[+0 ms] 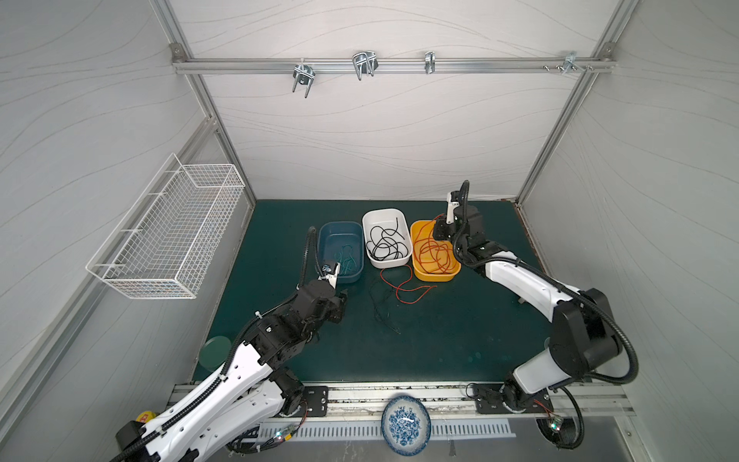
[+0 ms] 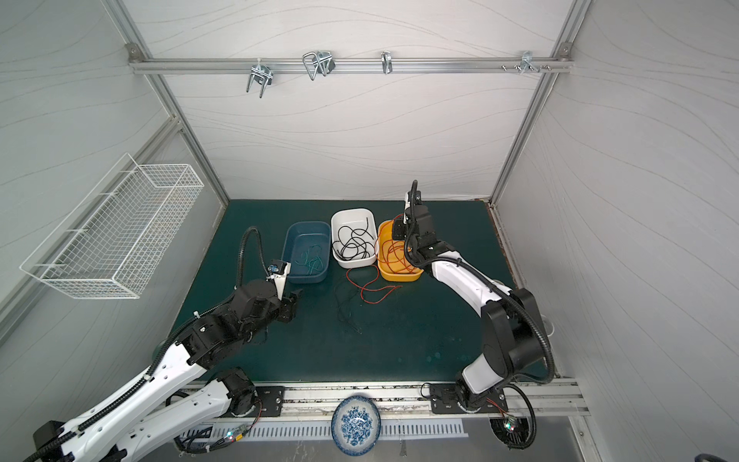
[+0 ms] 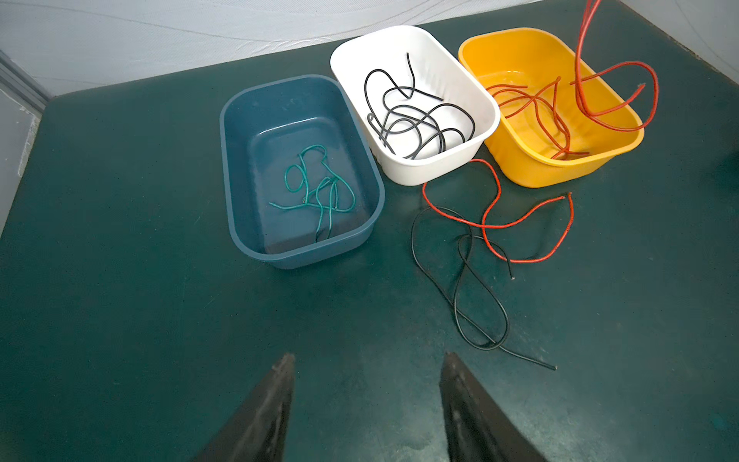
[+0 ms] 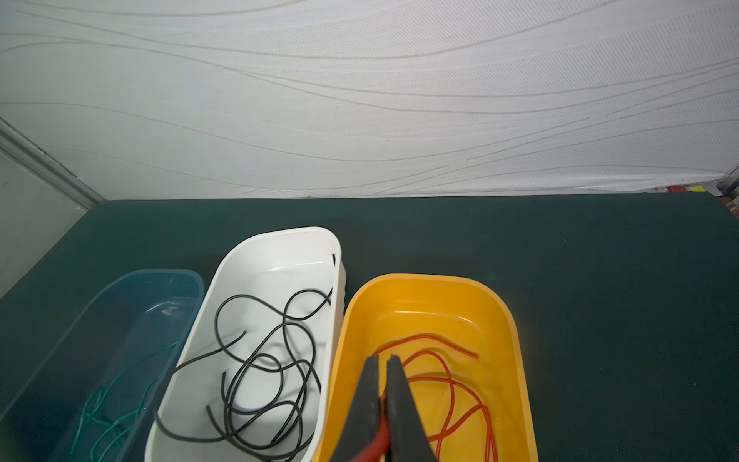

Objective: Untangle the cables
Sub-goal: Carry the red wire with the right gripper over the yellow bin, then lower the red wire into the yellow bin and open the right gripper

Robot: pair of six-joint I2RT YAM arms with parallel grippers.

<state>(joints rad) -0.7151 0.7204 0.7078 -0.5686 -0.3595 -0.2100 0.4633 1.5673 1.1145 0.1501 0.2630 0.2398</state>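
Right tool (image 4: 384, 358) pinching red cable (image 4: 378, 440), dark green mat (image 4: 600, 260), white wavy-lined walls (image 4: 360, 100)

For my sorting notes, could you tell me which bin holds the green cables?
The dark blue bin at the row's left end; the white bin holds black cables, the yellow bin red.

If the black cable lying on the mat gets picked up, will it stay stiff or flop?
Probably floppy: the black cable lies in loose loops, so it should droop either side of a grip. It looks thin, so likely light. It crosses a red cable, which may drag along.
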